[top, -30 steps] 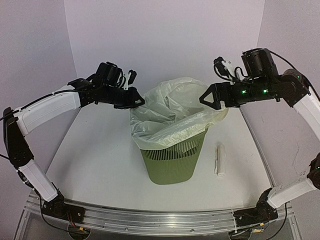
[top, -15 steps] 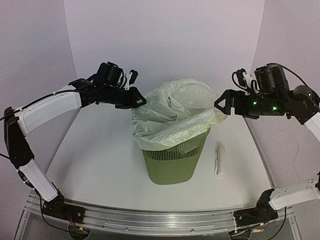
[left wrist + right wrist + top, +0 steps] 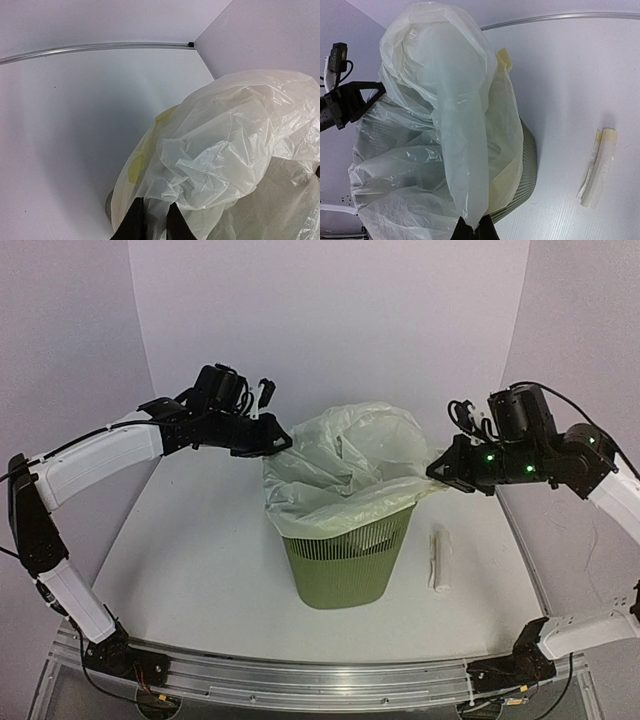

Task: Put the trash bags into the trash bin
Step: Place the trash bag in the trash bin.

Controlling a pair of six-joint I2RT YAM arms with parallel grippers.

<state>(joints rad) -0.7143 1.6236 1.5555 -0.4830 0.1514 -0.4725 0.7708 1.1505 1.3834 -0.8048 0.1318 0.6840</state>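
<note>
Evidently the trash bag [image 3: 345,465], draped over the trash bin [image 3: 345,565], is light, limp, slippery film, best pinched at its hem, where the left tool [image 3: 280,443] and right tool [image 3: 437,470] both clench it.

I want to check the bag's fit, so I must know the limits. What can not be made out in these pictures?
- Inside of the trash bin: every view, the trash bag covers it.
- Right gripper: right wrist view, bottom edge cuts it; film drapes over the tips.
- Left gripper: left wrist view, only its tips show at the bottom edge.
- White roll beside the bin: too small to identify, top view.
</note>
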